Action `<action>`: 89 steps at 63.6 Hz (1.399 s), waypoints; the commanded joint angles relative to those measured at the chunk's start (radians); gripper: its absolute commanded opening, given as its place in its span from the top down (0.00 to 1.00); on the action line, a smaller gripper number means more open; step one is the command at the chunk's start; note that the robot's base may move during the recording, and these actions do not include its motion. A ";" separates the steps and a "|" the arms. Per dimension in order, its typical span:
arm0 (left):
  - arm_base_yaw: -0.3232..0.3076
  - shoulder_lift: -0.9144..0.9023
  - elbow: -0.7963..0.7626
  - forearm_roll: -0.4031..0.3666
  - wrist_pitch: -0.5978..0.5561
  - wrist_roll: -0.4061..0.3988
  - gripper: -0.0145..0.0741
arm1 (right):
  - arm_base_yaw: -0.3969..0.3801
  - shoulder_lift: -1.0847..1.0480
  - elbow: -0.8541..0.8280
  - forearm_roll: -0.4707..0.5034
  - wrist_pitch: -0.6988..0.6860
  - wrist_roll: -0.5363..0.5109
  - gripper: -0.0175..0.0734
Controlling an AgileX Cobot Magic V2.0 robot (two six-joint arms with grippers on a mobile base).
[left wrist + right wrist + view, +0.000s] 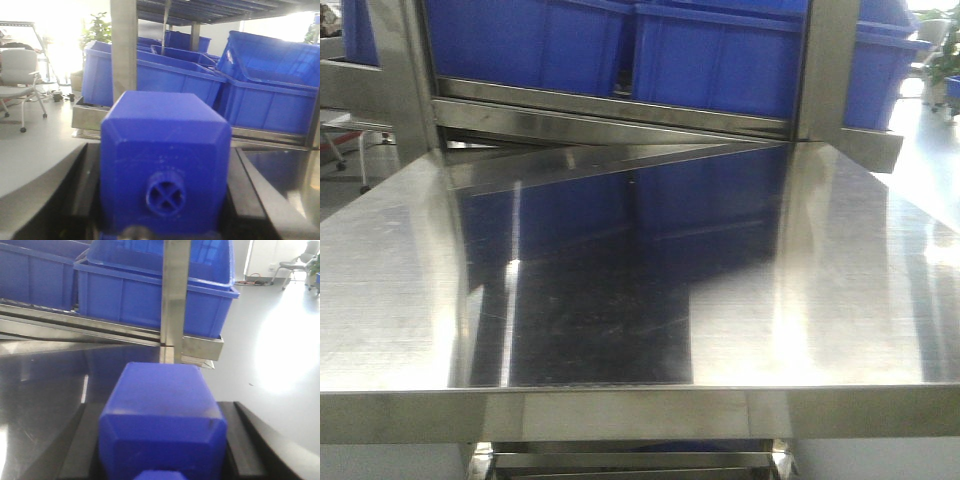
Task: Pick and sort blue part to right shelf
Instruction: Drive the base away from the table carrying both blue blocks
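Left wrist-mounted view: the left gripper (161,146) has its jaws clamped on a blue part (165,170), with a dark finger (75,200) pressed to one flank and its twin to the other. The block's end face, which carries a round boss with a cross moulded in it, looks back at the camera. Its long axis seems to run along the fingers, straight toward the rack (150,122). Its upper edges are bevelled. Left of the rack stands an office chair (20,75) with a potted plant (97,27) nearer the rack. A steel post (124,45) of the rack rises just behind the block, and blue bins (270,95) fill the shelf to its right.

From the exterior front-facing view, the steel table (880,300) lies in front of the rack, mirroring the bins; neither arm shows here.

In the right wrist-mounted view the right gripper (159,404) is closed on another blue part (162,430), again with its long axis toward the rack. Its top, much of its end face and a sliver of the boss are visible. Both blocks hang short of the rack, held off the table.
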 commanded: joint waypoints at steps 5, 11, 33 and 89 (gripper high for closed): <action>0.002 0.009 -0.029 0.001 -0.093 0.001 0.46 | -0.007 0.006 -0.031 0.000 -0.098 -0.001 0.35; 0.002 0.009 -0.029 0.001 -0.093 0.001 0.46 | -0.007 0.006 -0.031 0.000 -0.098 -0.001 0.35; 0.002 0.009 -0.029 0.001 -0.093 0.001 0.46 | -0.007 0.006 -0.031 0.000 -0.098 -0.001 0.35; 0.002 0.009 -0.029 0.001 -0.093 0.001 0.46 | -0.007 0.006 -0.031 0.000 -0.097 -0.001 0.35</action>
